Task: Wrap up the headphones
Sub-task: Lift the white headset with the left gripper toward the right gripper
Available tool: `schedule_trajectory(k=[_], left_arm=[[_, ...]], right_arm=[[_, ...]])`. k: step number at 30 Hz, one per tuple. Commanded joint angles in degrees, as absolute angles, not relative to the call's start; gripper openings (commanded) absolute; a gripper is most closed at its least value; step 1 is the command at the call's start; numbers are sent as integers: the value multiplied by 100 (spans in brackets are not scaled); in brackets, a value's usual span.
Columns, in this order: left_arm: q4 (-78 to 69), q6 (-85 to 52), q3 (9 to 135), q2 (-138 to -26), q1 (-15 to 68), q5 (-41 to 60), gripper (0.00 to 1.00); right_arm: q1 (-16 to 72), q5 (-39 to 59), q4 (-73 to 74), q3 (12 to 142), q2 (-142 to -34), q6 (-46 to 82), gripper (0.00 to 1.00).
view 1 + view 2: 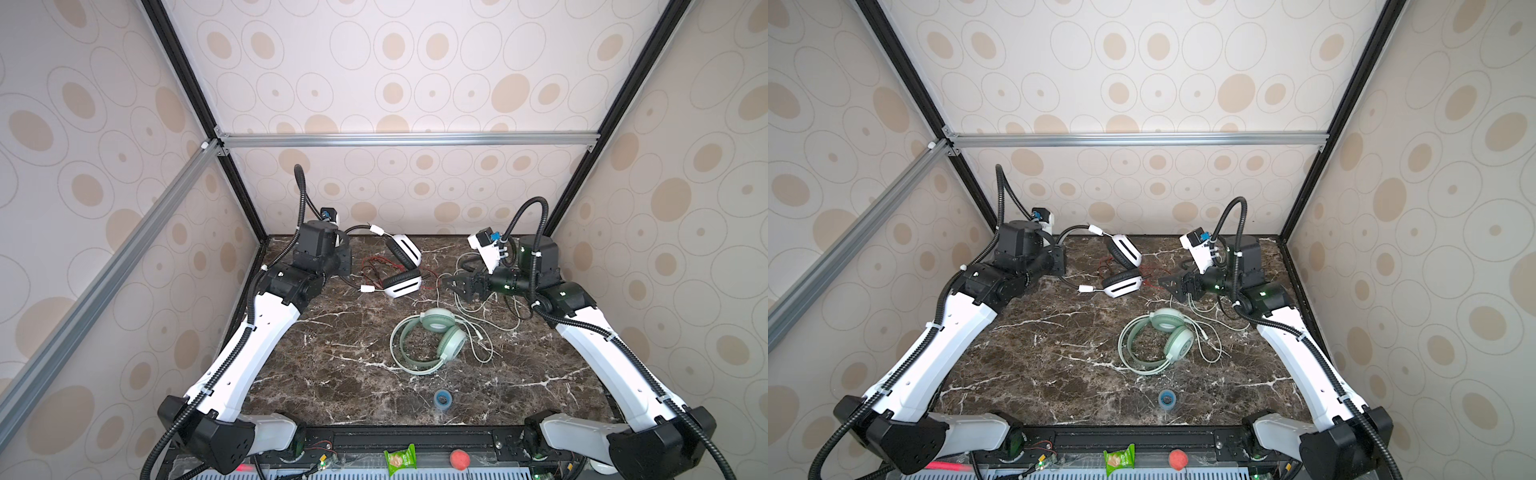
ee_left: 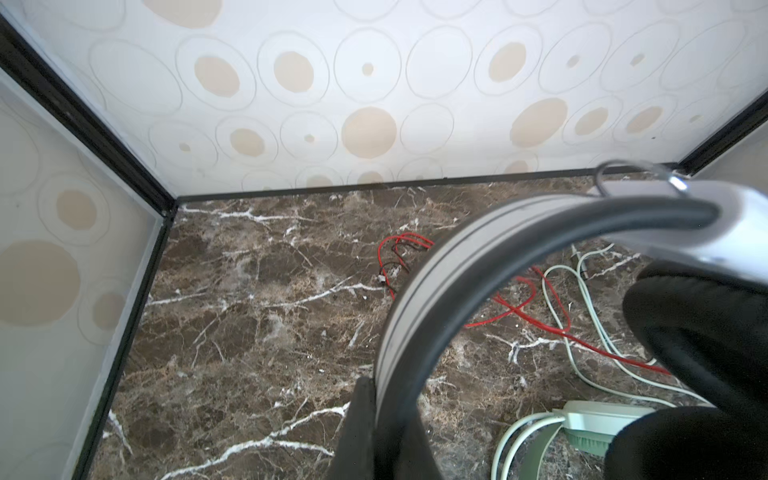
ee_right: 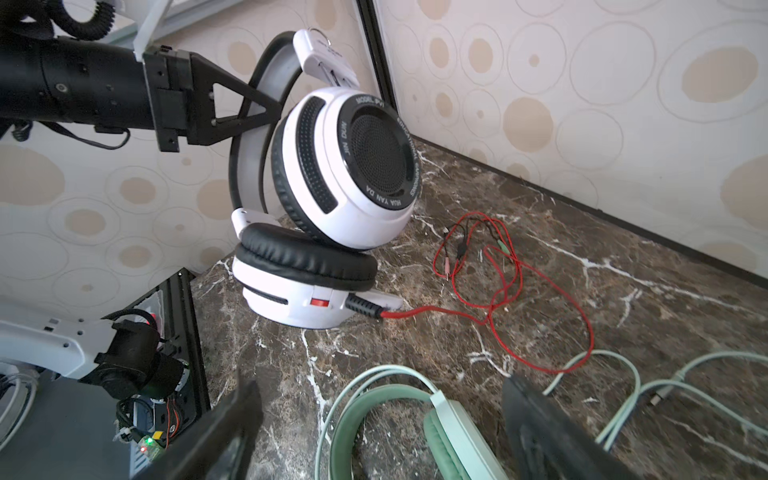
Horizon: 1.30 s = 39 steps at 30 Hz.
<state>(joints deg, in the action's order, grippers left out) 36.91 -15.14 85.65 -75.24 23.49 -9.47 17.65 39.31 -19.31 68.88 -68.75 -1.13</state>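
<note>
The left pincer [image 3: 266, 113] is clamping the headband [image 2: 405, 299] of the white-and-black headphones [image 3: 345, 166]. The right wrist view is showing that grip plainly, while in both top views it is too small to make out. The pair is held up toward 11 o'clock above the counter [image 1: 332, 365], its lower cup hanging clear of the marble and its red cable [image 3: 415, 311] trailing loose beside it. The mint green headphones [image 1: 436, 323] are lying flat just off centre toward 3 o'clock, their pale cable [image 3: 611, 354] spreading toward 2 o'clock. The right pincer [image 1: 449, 284] is hovering at the mint pair's 1 o'clock, jaws standing wide apart and gripping nothing. Only the top views are showing a blue roll [image 1: 441, 398] at 6 o'clock.
</note>
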Motion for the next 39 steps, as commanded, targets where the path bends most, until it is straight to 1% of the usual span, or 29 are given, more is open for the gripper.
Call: schedule_trajectory(k=[1,3,5,8,12,16,19,24,28,31,35,37,39], left_arm=[[3923,-1406,9148,-7617,2337,-784,0],[4044,-1337,9388,-7724,2339,-831,0],[3883,-1172,9314,-7679,2338,-745,0],[3523,-854,8943,-7499,2338,-536,0],[3000,-408,8291,-7232,2353,-182,0],[2786,17,7895,-7120,2432,-191,0],[2678,237,7714,-7083,2485,-206,0],[2593,565,7646,-7165,2552,-4,0],[2578,676,7570,-7194,2606,83,0],[2498,668,7463,-7133,2628,171,0],[2505,686,7364,-7119,2657,225,0],[2471,686,7307,-7094,2656,213,0],[2422,688,7250,-7058,2653,185,0]], right_arm=[[1750,4386,-1658,6844,-6932,-106,92],[1753,4512,-1797,6929,-6985,-109,91],[1752,4493,-1437,6787,-6938,112,92],[1752,4333,-1422,7057,-7078,549,94],[1773,4608,-1206,7365,-7368,1219,95],[2037,4487,-1834,8053,-7937,1095,97],[2343,4463,-2230,8687,-8565,1007,98],[2631,4680,-2675,9510,-9510,1020,100],[2721,5039,-2786,9858,-9864,1077,100],[2817,5187,-3105,10161,-10165,943,97],[2985,5268,-2984,10230,-10362,1096,93],[3052,5313,-2884,10222,-10434,1198,90],[3118,5300,-2848,10207,-10484,1233,83]])
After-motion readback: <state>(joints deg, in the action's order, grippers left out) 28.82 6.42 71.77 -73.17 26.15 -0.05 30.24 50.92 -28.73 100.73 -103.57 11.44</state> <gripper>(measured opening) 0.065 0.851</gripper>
